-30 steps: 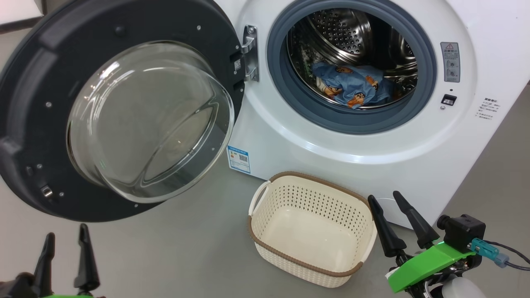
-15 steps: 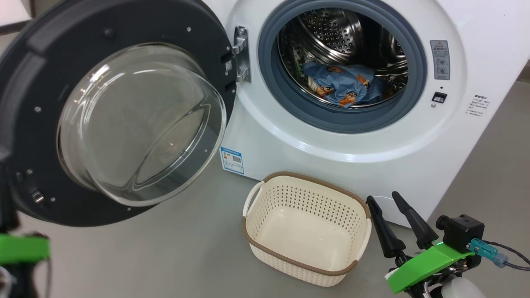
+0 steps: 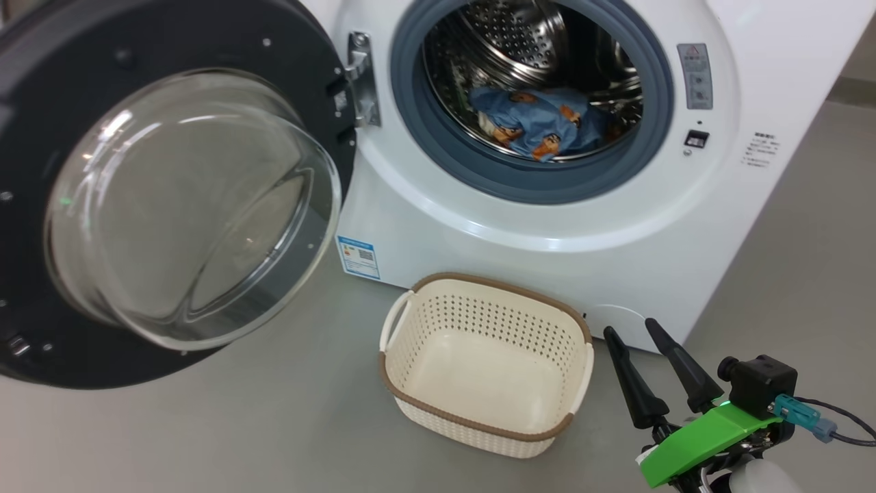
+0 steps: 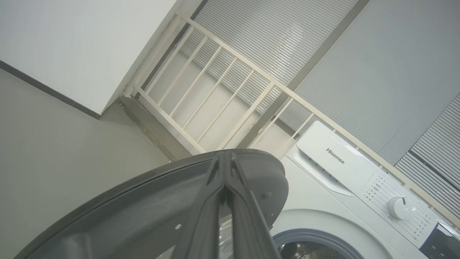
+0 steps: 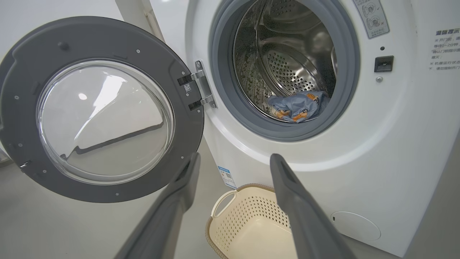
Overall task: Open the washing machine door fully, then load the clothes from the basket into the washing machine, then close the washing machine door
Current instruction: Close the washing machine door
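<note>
The big white washing machine (image 3: 479, 233) has a smooth glossy casing, shiny perforated steel drum (image 3: 520, 34) and matt grey rubber seal (image 3: 520, 188). Its round door (image 3: 205, 41), at nine o'clock, is dark plastic around clear glass. The blue printed cloth (image 3: 534, 123) looks soft; the cream basket (image 3: 493, 318) at six o'clock is perforated plastic.

Blue clothes (image 3: 537, 123) orange-figured; cream basket (image 3: 417, 411) brown-rimmed; black door rim (image 3: 205, 41); white washer (image 3: 479, 233).
</note>
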Available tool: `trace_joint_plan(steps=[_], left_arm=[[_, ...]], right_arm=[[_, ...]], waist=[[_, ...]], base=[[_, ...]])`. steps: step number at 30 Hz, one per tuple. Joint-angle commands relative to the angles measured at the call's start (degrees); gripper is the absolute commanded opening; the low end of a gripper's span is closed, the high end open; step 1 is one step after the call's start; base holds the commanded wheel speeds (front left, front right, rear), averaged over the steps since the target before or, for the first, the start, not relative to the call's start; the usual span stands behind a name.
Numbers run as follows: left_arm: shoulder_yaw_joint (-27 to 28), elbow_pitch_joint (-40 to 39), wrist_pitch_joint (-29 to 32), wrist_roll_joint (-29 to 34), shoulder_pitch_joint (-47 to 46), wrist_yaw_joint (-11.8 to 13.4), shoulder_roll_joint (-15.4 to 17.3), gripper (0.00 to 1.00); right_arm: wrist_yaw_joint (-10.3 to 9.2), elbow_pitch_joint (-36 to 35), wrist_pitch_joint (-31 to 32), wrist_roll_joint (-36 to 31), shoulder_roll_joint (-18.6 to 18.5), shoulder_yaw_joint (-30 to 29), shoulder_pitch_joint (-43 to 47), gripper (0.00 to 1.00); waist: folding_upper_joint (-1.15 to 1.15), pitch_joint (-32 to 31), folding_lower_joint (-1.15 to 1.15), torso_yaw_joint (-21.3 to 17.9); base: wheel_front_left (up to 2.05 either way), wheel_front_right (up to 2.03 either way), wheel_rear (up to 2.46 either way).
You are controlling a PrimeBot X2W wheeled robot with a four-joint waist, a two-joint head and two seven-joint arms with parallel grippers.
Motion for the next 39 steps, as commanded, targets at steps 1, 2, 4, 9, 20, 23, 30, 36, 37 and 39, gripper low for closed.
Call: trace_joint_plan(steps=[1, 2, 4, 9, 20, 23, 30, 36, 37, 39], left_arm=[[2.0, -0.3, 0.7, -0.3, -2.9, 0.2, 3.9, 0.0], [2.5, 1.2, 1.2, -0.7, -3.9, 0.3, 4.8, 0.0], [3.6, 4.6, 1.9, -1.8, -5.9, 0.5, 6.6, 0.0], [6.5, 14.1, 4.9, -5.5, -10.6, 0.6, 10.8, 0.0], [9.4, 31.0, 9.8, -8.9, -17.6, 1.8, 18.8, 0.0], [9.9, 34.5, 10.8, -9.3, -18.7, 2.5, 20.4, 0.0], [10.7, 40.4, 11.7, -10.0, -19.8, 2.8, 22.8, 0.0], [10.4, 43.8, 13.8, -10.5, -20.4, 2.7, 23.3, 0.0], [10.1, 44.4, 14.2, -10.3, -20.3, 2.7, 23.5, 0.0], [10.2, 45.5, 14.6, -10.5, -20.3, 2.7, 23.7, 0.0]], right_arm=[[0.09, -1.2, -0.7, 0.2, -0.7, 1.1, -1.9, 1.0], [0.09, -1.2, -0.7, 0.1, -0.7, 1.1, -2.1, 1.0], [0.09, -1.2, -0.7, 0.0, -0.8, 0.9, -2.3, 1.0], [0.09, -1.2, -0.7, -0.3, -1.1, 0.8, -2.9, 1.0], [0.09, -1.3, -0.7, -1.1, -1.7, 0.7, -4.0, 1.0], [0.09, -1.3, -0.7, -1.2, -1.8, 0.5, -4.0, 1.0], [0.09, -1.4, -0.7, -1.1, -2.0, 0.3, -4.0, 1.0], [0.09, -1.4, -0.7, -1.3, -1.9, 0.2, -4.0, 1.0], [0.09, -1.4, -0.7, -1.3, -1.8, 0.1, -4.1, 1.0], [0.09, -1.4, -0.7, -1.3, -1.8, 0.1, -4.1, 1.0]], waist=[[0.0, 1.0, 0.0, -1.1], [0.0, 1.3, 0.0, -1.5], [0.0, 1.9, 0.0, -2.4], [0.0, 3.7, 0.0, -4.4], [0.0, 6.1, 0.0, -7.6], [0.0, 6.2, 0.0, -8.1], [0.0, 6.5, 0.0, -9.0], [0.0, 6.8, 0.0, -9.4], [0.0, 6.8, 0.0, -9.5], [0.0, 7.0, 0.0, -9.6]], base=[[0.0, 0.0, 0.0], [0.0, 0.0, 0.0], [0.0, 0.0, 0.0], [0.0, 0.0, 0.0], [0.0, 0.0, 0.0], [0.0, 0.0, 0.0], [0.0, 0.0, 0.0], [0.0, 0.0, 0.0], [0.0, 0.0, 0.0], [0.0, 0.0, 0.0]])
